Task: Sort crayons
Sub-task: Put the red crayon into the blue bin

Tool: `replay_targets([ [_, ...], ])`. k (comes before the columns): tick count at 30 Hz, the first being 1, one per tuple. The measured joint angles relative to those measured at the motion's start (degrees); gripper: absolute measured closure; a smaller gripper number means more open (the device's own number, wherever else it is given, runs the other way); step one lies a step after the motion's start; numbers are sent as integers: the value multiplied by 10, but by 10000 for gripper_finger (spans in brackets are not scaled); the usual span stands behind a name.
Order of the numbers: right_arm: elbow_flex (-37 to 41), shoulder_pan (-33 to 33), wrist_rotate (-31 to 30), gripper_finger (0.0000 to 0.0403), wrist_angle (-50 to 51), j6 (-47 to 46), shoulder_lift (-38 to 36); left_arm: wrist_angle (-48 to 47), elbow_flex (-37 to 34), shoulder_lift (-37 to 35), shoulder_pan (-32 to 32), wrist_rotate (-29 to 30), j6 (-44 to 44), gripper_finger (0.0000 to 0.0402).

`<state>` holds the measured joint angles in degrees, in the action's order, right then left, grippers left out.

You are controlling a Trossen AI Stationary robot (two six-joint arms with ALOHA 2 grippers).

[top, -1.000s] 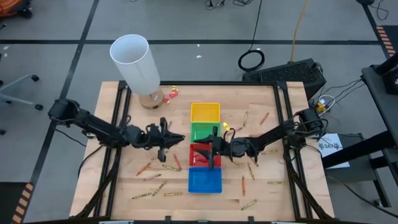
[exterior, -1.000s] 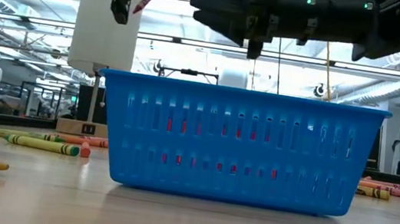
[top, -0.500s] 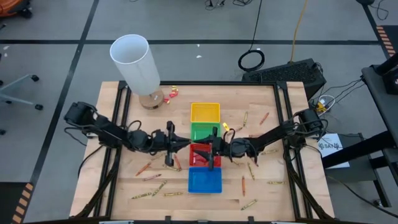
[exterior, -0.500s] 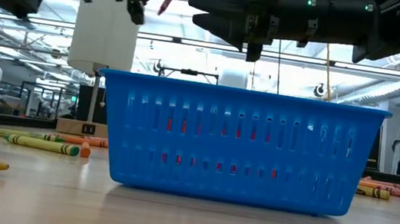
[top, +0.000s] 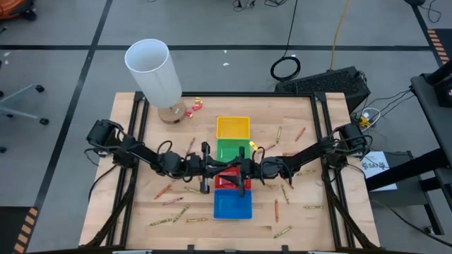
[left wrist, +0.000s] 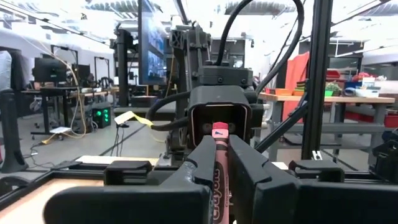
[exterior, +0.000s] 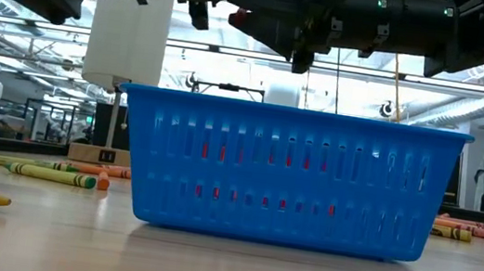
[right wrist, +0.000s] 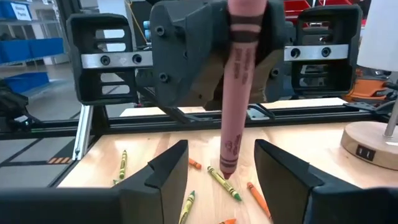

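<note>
My left gripper is shut on a reddish-pink crayon above the red tray, in the row of yellow, green, red and blue trays. Facing it from the table's right, my right gripper stands open. In the right wrist view, the crayon's lower pointed end shows between the two open fingers, with a gap on each side. Other crayons lie flat on the wooden table on both sides of the trays. My left gripper pinches the crayon's wrapped shaft between its two fingers. The fingers come about level from the table's left. The crayon stands roughly upright in the hold, flat end up, lifted clear of the trays and the table.
A tall white cylinder on a round base stands at the table's far left. Loose crayons lie scattered to the right of the trays, and more to the left. The blue tray fills the middle of the low view.
My left gripper has carried the crayon toward the table's right edge, from left of the trays to above the red tray, close in front of my right gripper. It stayed shut on the crayon.
</note>
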<state>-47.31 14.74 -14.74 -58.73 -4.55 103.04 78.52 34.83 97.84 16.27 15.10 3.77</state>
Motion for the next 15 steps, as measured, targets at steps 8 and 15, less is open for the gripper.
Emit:
replay_targets([
  [8, 0, 0, -1, 287, 1, 8, 0, -16, 0, 1, 0, 0, -3, 379],
  [15, 0, 0, -2, 366, 16, 8, 0, -15, 0, 1, 0, 0, -4, 379],
])
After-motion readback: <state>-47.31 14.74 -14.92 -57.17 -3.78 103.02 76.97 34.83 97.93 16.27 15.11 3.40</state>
